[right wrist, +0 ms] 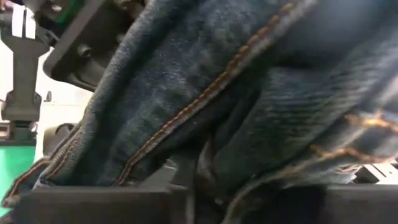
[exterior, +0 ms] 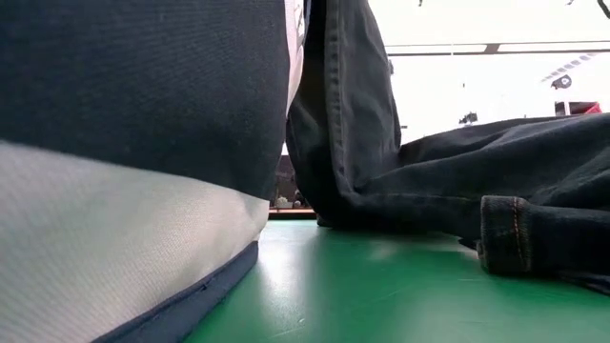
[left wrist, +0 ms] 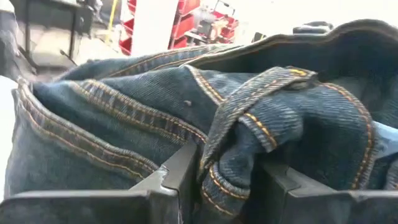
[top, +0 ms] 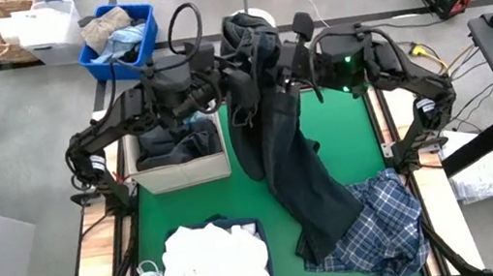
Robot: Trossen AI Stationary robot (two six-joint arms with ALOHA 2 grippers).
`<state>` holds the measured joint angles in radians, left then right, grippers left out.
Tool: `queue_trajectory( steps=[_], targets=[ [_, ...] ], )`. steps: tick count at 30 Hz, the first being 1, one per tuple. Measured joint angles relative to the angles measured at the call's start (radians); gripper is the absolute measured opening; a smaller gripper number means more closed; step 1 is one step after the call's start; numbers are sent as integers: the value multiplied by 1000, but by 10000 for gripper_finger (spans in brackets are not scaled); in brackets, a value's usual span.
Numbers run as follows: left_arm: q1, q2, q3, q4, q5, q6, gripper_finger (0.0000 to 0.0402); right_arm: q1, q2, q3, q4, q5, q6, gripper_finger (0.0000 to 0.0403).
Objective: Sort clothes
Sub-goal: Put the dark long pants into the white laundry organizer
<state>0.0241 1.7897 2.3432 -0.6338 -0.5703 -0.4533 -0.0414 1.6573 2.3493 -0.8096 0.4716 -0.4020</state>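
The left claw [top: 236, 79] is pinched on a pair of dark blue jeans [top: 279, 143], held up above the far middle of the green worktop [top: 344, 138]. In the left wrist view its two dark fingers [left wrist: 180, 180] sit nearly together with a fold of waistband and a belt loop squeezed between them, orange stitching showing on the denim. The right claw [top: 287, 65] comes in from the other side, just beside the left one, and is also clamped on the jeans — its wrist view shows thick folds of denim bunched between the fingers [right wrist: 180, 180], with only a narrow gap.

From the two claws the jeans hang down and trail toward the near right of the worktop, where one leg lies across a blue-and-white plaid shirt [top: 377, 226] spread on the green surface. The low view shows a cuffed leg end resting flat on the worktop.

To the left of the jeans, a beige fabric bin [top: 183, 172] holds dark garments [top: 170, 147]. At the near left, a dark-edged bin [top: 250, 226] is heaped with white clothes [top: 215, 268].

Beyond the worktop on the far left, a blue crate [top: 103, 61] on the floor holds a tan and pale-blue cloth bundle [top: 113, 32].
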Motion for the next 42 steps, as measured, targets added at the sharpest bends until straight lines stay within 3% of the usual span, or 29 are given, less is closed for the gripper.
queue_trajectory(
  steps=[2,5,8,10,13,16,20,22,27,32,37,42],
  targets=[
    [-1,0,0,6,-2,47,100,0,-2,0,-12,-10,0,40],
    [-3,0,0,6,-1,88,100,0,0,0,-31,-7,22,36],
    [-3,4,0,-2,-11,128,95,0,0,2,-65,-13,60,66],
    [-5,12,-1,-22,-69,156,85,-2,0,2,-105,-44,114,97],
    [-8,28,-1,-43,-105,284,63,-7,0,1,-163,-96,187,144],
    [-8,46,-1,11,-69,341,37,-8,-3,1,-181,-128,223,184],
    [-1,49,-1,103,40,304,8,-8,-20,1,-130,-179,220,219],
    [0,44,1,160,78,296,9,-6,-26,2,-82,-196,211,233],
    [0,24,4,248,292,346,22,-4,-44,3,-92,-267,182,271],
    [1,-12,11,285,280,356,24,-5,-61,3,11,-472,260,297],
    [10,-10,10,348,385,353,24,-5,-68,1,40,-548,273,309],
    [9,6,11,369,413,288,25,-4,-39,2,88,-600,232,315]
  ],
)
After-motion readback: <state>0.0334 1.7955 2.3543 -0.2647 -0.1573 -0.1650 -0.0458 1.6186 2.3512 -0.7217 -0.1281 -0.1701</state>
